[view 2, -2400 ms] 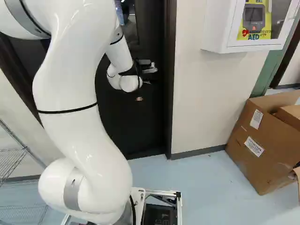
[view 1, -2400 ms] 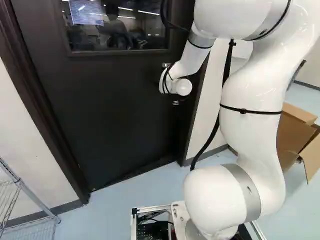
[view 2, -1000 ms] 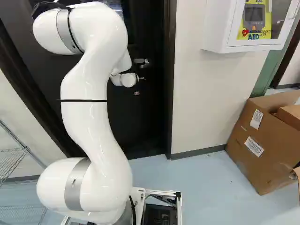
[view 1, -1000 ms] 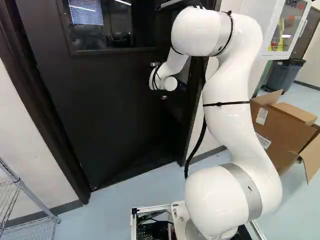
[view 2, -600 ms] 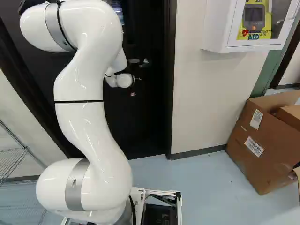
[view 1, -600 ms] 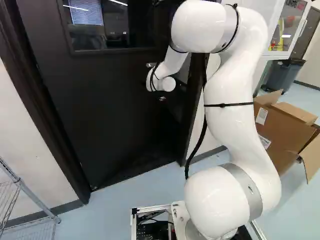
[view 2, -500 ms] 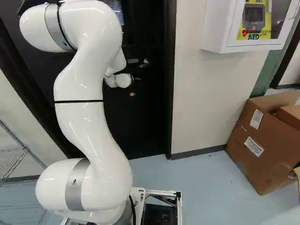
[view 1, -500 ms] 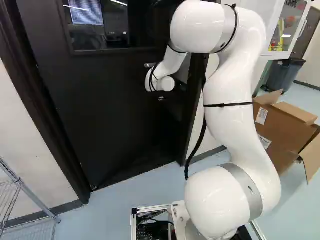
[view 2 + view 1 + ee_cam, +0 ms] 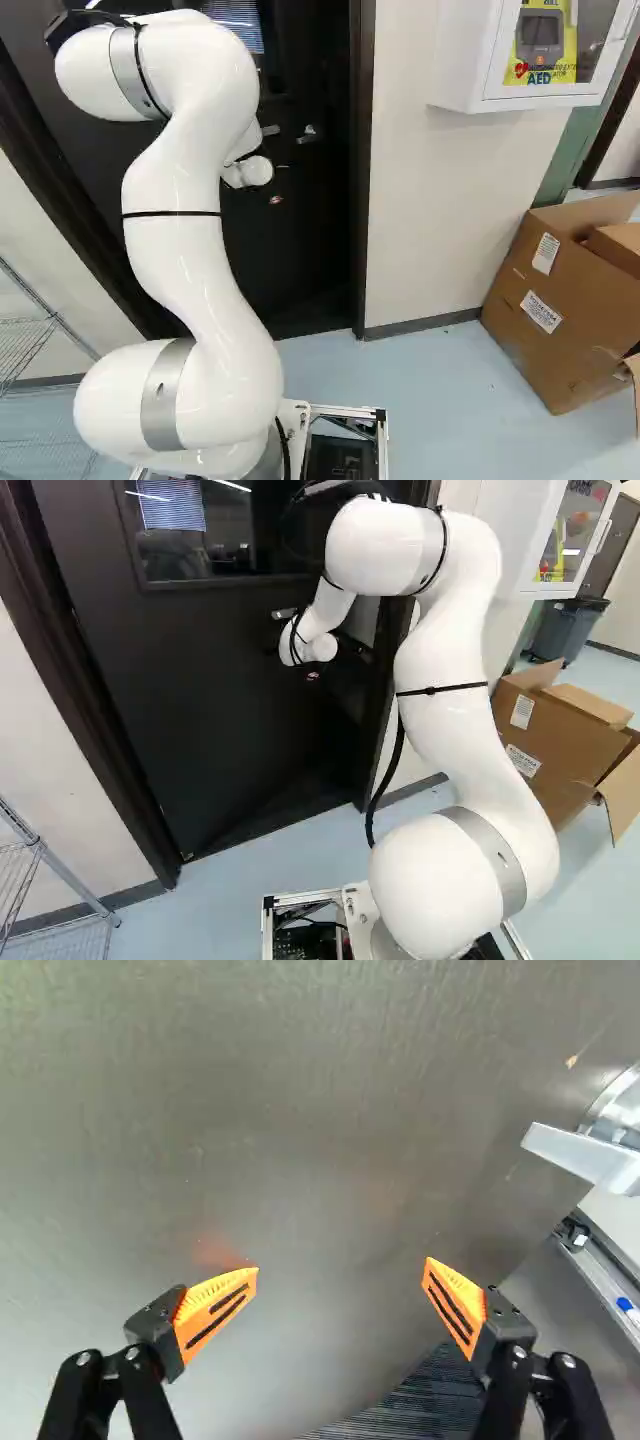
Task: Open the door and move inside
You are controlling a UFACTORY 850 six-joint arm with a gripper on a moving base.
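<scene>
Ahead of the gripper [image 9: 340, 1264], 2 fingers [image 9: 215, 1310] spread, the black door [image 9: 200, 720] stands ajar.

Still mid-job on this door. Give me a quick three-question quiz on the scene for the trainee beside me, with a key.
1. True or false: in the wrist view, the door handle lies between the fingers of the gripper.
2. What stands on the floor at the right of the right base view?
A) a wire rack
B) a cardboard box
C) a ladder
3. Fill in: the gripper's pads are ____ in colour.

Key: 1 false; 2 B; 3 orange.
</scene>
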